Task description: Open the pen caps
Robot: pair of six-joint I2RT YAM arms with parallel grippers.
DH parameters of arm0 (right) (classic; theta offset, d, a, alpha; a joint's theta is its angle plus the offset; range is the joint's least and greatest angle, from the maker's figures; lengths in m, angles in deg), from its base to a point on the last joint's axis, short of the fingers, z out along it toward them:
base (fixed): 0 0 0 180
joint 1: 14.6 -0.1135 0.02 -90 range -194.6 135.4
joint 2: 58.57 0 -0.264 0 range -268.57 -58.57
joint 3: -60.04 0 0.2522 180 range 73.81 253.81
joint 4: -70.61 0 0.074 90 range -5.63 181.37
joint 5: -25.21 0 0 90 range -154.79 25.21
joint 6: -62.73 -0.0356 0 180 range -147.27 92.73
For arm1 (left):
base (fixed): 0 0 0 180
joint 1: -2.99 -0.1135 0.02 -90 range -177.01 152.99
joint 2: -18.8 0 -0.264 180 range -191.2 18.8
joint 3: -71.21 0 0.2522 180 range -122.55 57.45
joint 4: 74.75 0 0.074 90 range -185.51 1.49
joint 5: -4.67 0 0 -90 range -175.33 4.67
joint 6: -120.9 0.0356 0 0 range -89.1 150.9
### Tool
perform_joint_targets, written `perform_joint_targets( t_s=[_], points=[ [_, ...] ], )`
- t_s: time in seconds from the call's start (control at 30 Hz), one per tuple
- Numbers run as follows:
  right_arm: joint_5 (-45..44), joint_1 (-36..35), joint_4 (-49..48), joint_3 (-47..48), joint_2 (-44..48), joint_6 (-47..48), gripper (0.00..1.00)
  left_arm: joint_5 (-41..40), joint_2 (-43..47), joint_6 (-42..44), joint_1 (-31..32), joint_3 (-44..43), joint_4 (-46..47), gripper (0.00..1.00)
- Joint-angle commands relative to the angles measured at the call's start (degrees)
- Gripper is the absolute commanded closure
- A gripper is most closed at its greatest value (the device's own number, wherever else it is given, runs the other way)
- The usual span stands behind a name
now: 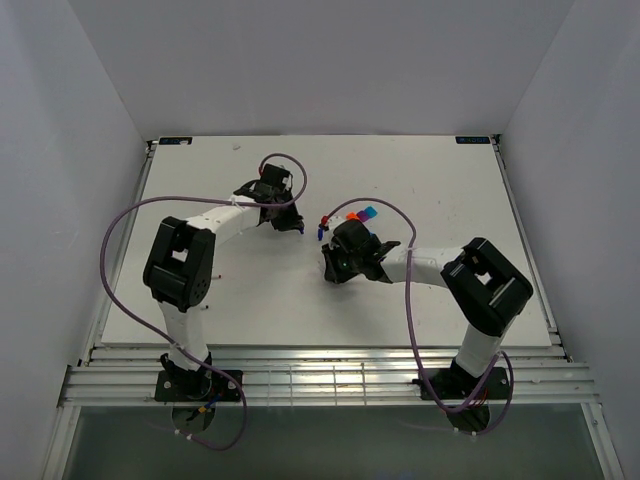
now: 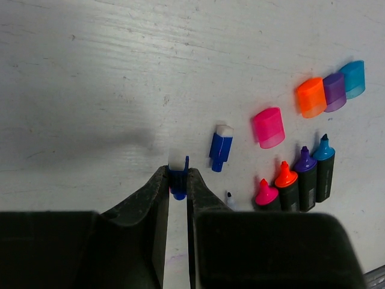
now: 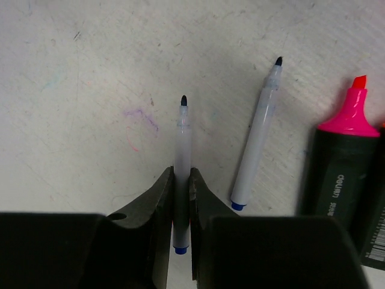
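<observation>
Pinching a small blue cap (image 2: 178, 171), the left pincer (image 2: 178, 182) is clamped tight on it. Five loose caps lie ahead and to its right: another blue cap (image 2: 221, 146), then a pink cap (image 2: 267, 127), orange cap (image 2: 311, 96), purple cap (image 2: 334, 92) and cyan cap (image 2: 353, 79). Four uncapped black markers (image 2: 305, 189) lie in a row close on its right. The right pincer (image 3: 182, 179) grips a thin white pen (image 3: 182, 138), tip bare; a second bare white pen (image 3: 255, 138) lies just to its right.

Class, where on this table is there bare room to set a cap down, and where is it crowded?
Bare: the table's far strip behind both arms, and the front stretch between their bases. Crowded: the middle, where loose caps and uncapped highlighters lie by the right hand.
</observation>
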Motion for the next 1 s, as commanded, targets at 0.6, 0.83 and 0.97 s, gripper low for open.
perform_joint_targets(
  t_s=[0.6, 0.83, 0.97],
  points=[
    [-13.35, 0.27, 2.15, 4.62, -4.49, 2.85, 0.88, -0.87, -5.33, 1.94, 0.91, -4.26, 0.18, 0.47],
    [-14.58, 0.27, 2.94, 4.97, -4.67, 3.56, 0.74, -2.97, -1.3, 2.02, 0.47, -4.26, -2.28, 0.4],
    [-13.79, 0.27, 2.77, 3.91, -3.36, 4.08, 0.62, -3.42, 5.1, 1.41, -0.84, -2.16, -3.25, 0.36]
  ],
)
